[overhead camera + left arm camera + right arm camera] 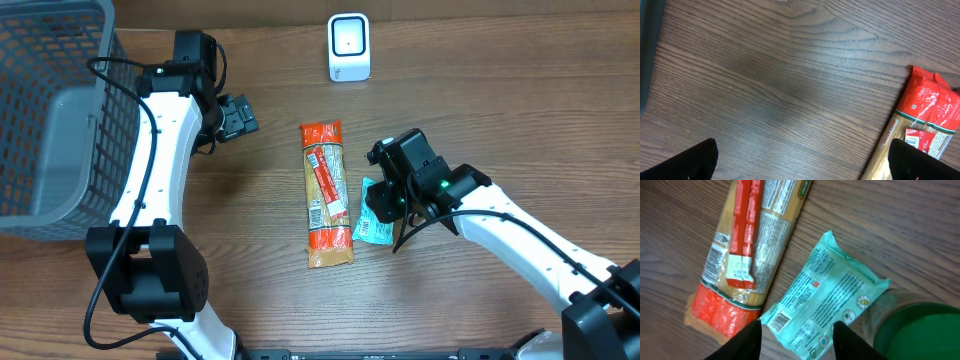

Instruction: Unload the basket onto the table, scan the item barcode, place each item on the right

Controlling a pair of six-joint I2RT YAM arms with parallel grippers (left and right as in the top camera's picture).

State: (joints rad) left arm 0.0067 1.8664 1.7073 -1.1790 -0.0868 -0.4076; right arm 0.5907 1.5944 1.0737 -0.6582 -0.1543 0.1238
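A teal snack packet [832, 292] lies flat on the wooden table, its barcode [781, 321] facing up at the near end. My right gripper [797, 341] hovers over the packet's far part, open, one finger on each side of the packet; whether they touch it I cannot tell. From overhead the packet [372, 228] peeks out under the right gripper [385, 203]. A long red and tan pasta packet [325, 195] lies just left of it. The white scanner [349, 47] stands at the far edge. My left gripper [238, 117] is wide open over bare table, holding nothing.
A grey wire basket [40, 120] fills the far left corner beside the left arm. In the left wrist view the pasta packet's red end [932, 117] lies at the right, next to one finger [920, 160]. A green glow [922, 330] shows on the right wrist.
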